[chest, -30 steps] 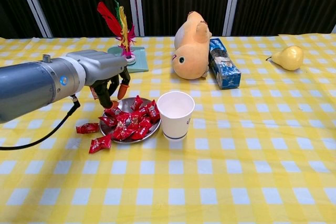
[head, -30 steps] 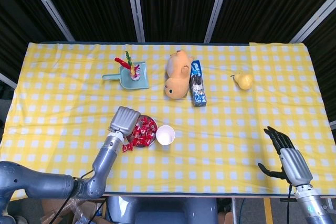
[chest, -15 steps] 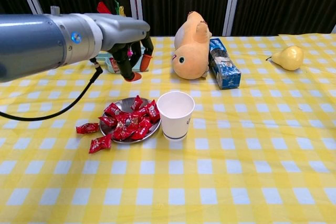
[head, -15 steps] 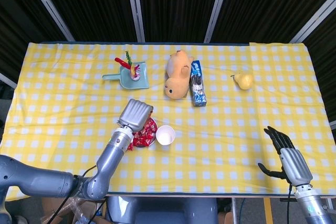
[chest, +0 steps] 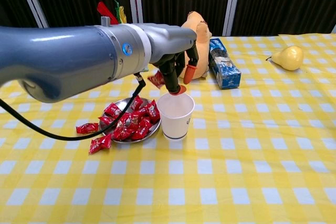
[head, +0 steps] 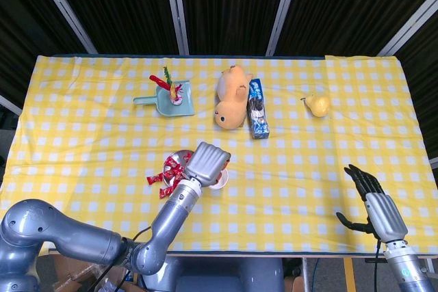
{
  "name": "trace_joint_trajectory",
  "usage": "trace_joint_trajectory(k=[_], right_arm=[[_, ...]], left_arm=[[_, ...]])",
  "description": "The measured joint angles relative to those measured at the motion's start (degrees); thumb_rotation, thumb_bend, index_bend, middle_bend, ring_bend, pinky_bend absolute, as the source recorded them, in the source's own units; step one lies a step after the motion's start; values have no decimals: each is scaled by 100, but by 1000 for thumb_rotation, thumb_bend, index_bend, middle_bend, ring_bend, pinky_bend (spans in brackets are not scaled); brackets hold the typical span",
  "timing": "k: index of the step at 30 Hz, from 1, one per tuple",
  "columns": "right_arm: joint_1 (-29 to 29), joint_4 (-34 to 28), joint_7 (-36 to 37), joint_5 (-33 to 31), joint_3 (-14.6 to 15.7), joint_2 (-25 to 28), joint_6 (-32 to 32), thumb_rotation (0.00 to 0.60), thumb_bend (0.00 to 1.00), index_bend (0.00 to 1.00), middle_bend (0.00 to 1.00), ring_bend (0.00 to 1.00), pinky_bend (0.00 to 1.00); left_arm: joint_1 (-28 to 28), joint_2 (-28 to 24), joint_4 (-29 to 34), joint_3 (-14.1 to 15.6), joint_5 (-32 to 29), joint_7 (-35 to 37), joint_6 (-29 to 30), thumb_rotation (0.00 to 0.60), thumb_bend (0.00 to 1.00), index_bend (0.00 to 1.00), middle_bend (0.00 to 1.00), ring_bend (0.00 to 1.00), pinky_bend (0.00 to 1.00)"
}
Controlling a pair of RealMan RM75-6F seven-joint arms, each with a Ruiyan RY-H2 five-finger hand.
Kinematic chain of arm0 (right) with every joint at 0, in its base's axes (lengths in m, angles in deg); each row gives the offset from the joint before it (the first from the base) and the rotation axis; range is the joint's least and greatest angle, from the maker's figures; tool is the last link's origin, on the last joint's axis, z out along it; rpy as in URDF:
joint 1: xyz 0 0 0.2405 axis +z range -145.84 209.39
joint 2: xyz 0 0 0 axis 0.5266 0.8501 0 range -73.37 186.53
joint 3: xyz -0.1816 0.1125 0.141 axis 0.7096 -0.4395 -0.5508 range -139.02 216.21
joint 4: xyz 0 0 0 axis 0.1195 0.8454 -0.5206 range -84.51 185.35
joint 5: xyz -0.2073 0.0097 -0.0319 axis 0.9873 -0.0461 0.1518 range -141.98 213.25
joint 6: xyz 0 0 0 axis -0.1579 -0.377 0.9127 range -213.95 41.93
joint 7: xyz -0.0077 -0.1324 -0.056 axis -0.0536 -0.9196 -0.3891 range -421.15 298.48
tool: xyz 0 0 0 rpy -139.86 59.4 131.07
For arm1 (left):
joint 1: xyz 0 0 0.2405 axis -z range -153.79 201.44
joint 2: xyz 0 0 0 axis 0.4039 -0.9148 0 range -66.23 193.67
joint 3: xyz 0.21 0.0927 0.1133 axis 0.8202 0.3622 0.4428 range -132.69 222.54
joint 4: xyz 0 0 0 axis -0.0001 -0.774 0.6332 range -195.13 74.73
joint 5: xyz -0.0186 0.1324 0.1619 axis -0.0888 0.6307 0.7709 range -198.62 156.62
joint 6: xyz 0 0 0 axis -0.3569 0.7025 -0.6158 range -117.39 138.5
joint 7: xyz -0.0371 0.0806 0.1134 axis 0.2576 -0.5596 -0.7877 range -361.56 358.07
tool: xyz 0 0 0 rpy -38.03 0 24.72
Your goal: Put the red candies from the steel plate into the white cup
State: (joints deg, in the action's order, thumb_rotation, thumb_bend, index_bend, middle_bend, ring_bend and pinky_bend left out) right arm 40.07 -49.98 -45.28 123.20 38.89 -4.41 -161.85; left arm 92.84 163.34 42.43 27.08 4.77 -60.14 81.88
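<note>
Checked yellow surface (head: pixel 82 135) under everything. Left robot hand (chest: pixel 170 51) up over the cup (chest: pixel 176 115), fingers curled down and pinching one red candy (chest: pixel 156 79) above the cup's left rim. Plush toy (chest: pixel 191 45) just behind that robot hand, blue box (chest: pixel 224 70) to its right, pear (chest: pixel 287 57) way off right. Teal scoop (head: pixel 164 104) with a feather toy (head: pixel 166 84) far behind-left. Steel plate (chest: pixel 122 103) just left of and below the robot hand, touching or nearly touching the cup, piled with red candies (chest: pixel 131 121). Two loose candies (chest: pixel 93 136) off the plate's left edge on the cloth. Right robot hand (head: pixel 373 206) way over right by the near edge, fingers spread, holding nothing.
</note>
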Motion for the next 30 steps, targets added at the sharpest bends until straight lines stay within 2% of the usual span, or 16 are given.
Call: trace_joint_trajectory(k=[9, 14, 20, 27, 30], right_arm=[[-4, -2, 34, 31, 5, 5, -20, 600, 327, 0, 0, 0, 0], [-6, 7, 57, 27, -3, 1, -31, 600, 327, 0, 0, 0, 0], [-1, 9, 48, 26, -1, 0, -21, 600, 327, 0, 0, 0, 0], [-8, -15, -5, 23, 5, -2, -26, 600, 327, 0, 0, 0, 0], [-11, -9, -4, 17, 4, -2, -30, 600, 327, 0, 0, 0, 0]], left_arm=[[102, 533, -440, 12, 155, 215, 71, 600, 391, 551, 697, 924, 968], [87, 596, -523, 58, 222, 241, 102, 600, 391, 551, 697, 924, 968], [9, 411, -363, 80, 218, 206, 157, 600, 390, 550, 697, 924, 968], [-186, -162, 94, 304, 61, 7, 205, 600, 391, 541, 693, 924, 968], [-263, -282, 236, 393, 52, -1, 213, 600, 379, 500, 656, 924, 967]])
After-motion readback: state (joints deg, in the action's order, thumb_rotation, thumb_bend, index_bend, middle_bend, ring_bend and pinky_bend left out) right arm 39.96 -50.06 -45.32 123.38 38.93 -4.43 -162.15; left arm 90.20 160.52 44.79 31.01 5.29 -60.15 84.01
